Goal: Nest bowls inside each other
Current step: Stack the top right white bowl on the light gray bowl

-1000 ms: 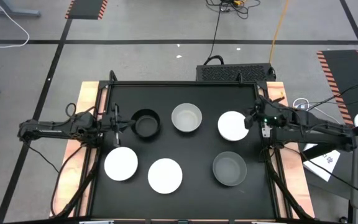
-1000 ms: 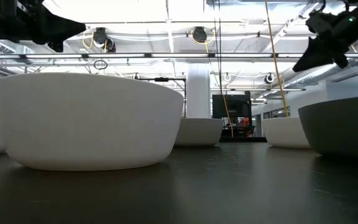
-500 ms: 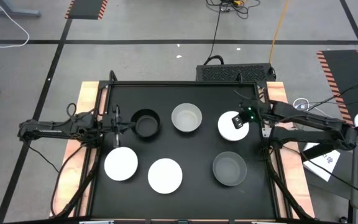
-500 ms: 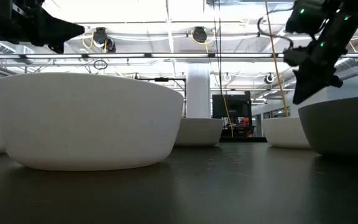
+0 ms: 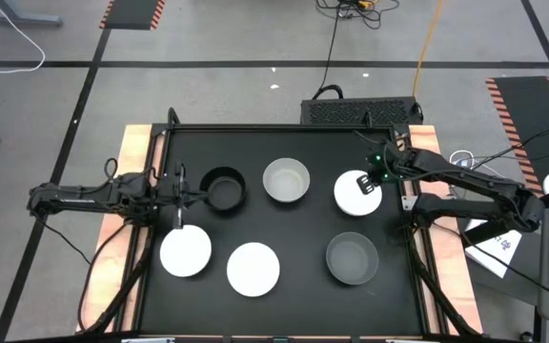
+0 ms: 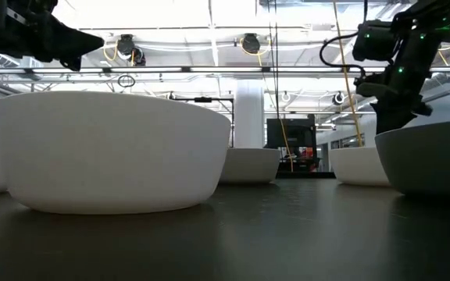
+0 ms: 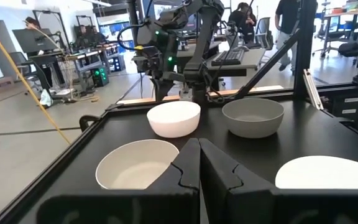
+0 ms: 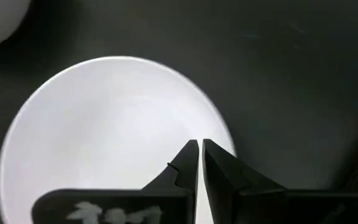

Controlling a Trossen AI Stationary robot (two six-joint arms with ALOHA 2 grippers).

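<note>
Six round bowls stand apart on their bases on the black table. In the high view they are the black bowl (image 5: 224,189), the light grey bowl (image 5: 286,180), a white bowl (image 5: 357,192) on the right, two white bowls (image 5: 185,252) (image 5: 253,268) near the front, and the dark grey bowl (image 5: 352,257). My right gripper (image 5: 375,177) (image 8: 200,144) is shut and points down over the right white bowl (image 8: 104,137), just inside its rim. My left gripper (image 5: 181,195) (image 7: 199,146) is shut, raised, left of the black bowl.
The bowls form two rows of three with black table (image 5: 303,229) between them. Raised frame rails (image 5: 403,238) border the mat left and right. In the low view the near white bowl (image 6: 112,152) and dark grey bowl (image 6: 432,156) hide much behind them. People show in the room beyond.
My right gripper has swung from beside the right white bowl toward the table's left, tipped to point downward and come lower over that bowl. Its fingers stay shut. No bowl has moved.
</note>
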